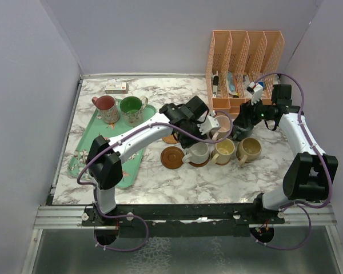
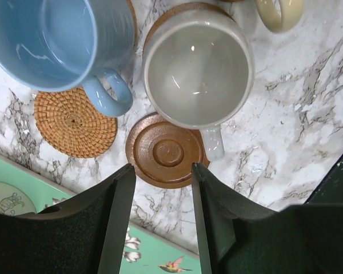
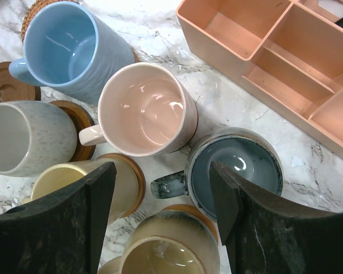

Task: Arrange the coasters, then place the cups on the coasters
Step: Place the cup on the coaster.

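My left gripper (image 2: 163, 171) is open and empty, hovering over a bare brown ringed coaster (image 2: 167, 151). A woven coaster (image 2: 74, 123) lies bare to its left. The blue cup (image 2: 46, 40) and the cream cup (image 2: 197, 68) stand just beyond. Open as well, my right gripper (image 3: 163, 171) hangs over the dark teal cup (image 3: 234, 171), whose handle (image 3: 168, 185) lies under the gap. Around it stand the pink cup (image 3: 143, 108), the yellow cup (image 3: 91, 182) and the tan cup (image 3: 171, 245), with brown coaster edges showing beneath. The red cup (image 1: 106, 107) and green cup (image 1: 131, 108) stand on the tray.
The mint-green floral tray (image 1: 86, 154) lies at the left. An orange desk organiser (image 1: 244, 63) stands at the back right, close behind the cups. A small box (image 1: 116, 87) lies at the back left. Purple walls close in the table on three sides.
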You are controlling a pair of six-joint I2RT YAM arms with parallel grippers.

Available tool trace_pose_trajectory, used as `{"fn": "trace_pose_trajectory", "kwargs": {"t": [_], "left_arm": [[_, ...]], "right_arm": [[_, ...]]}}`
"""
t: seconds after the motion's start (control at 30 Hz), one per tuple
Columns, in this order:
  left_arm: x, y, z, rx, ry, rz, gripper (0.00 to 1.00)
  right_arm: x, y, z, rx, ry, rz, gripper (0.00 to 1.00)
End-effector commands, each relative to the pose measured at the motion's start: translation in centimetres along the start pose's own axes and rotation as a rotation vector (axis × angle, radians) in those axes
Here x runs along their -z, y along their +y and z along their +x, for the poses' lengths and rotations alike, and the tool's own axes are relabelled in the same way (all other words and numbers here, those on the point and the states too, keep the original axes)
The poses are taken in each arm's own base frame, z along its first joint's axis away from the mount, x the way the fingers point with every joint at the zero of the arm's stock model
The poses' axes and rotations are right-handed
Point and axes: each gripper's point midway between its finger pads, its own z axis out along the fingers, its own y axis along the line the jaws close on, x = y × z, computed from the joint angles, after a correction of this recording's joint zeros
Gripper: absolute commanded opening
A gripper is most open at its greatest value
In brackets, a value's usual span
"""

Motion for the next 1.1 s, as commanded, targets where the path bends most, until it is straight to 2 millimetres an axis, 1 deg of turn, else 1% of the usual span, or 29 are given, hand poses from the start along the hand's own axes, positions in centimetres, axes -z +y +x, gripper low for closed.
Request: {"fn": "trace_pose_trajectory", "kwargs": {"t": [0.0,0.13,0.3,0.4,0.7,1.07], "left_arm": [[0.1,0.4,0.7,-0.078,-0.042,-0.049,0.47],[-1.0,0.6,2.0,-0.091,-0.026,-0.072,0.47],[-2.6,1.6,3.4,-0.108,0.012,-0.126,0.47],[-3.2,1.8,3.9,-0.106,0.026,-0.140,0.47],[-4.1,0.0,4.5,-0.071,0.019,-0.053,0.46],[-4.3,-1.4,4.2,-0.044,-0.001,0.020,0.46]], "right_arm": [[-0.1,0.2,0.3,0.002,0.012,-0.010,0.67],[-0.1,0.2,0.4,-0.001,0.015,-0.012,0.67],[-0.1,0.2,0.4,0.000,0.015,-0.010,0.67],[-0.1,0.2,0.4,0.002,0.015,-0.008,0.67],[-0.2,0.1,0.5,-0.003,0.019,-0.009,0.67],[-0.3,0.1,0.6,-0.005,0.023,-0.010,0.67]]}}
